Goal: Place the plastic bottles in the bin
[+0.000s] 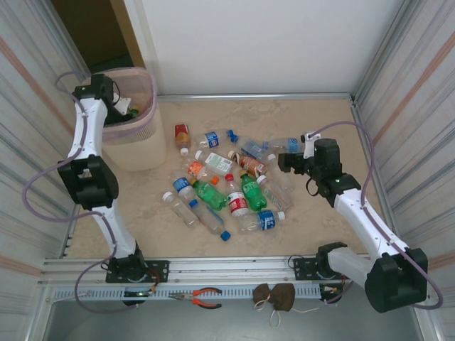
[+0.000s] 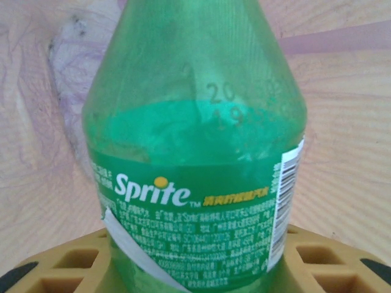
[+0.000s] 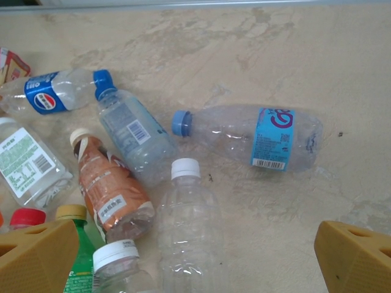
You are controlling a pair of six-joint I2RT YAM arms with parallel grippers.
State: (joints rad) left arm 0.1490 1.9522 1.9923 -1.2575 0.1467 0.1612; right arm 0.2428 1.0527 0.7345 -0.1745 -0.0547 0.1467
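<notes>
We saw a beige, marble-patterned tabletop (image 1: 320, 121) closed in by a plain white back panel (image 1: 263, 42) and ribbed, silvery side walls (image 1: 28, 92) with faint reddish stripes. A dark opening (image 1: 89, 32) showed at the upper left beside a brown wooden board (image 1: 130, 32). A grooved aluminium rail (image 1: 234, 268) ran along the near edge, and the light was soft and even.

I see a green plastic Sprite bottle (image 2: 195, 159) against the tall pale-pink mesh bin (image 1: 146, 145) at upper left; other clear, green and brown plastic bottles (image 1: 238, 204) lie scattered mid-frame.
</notes>
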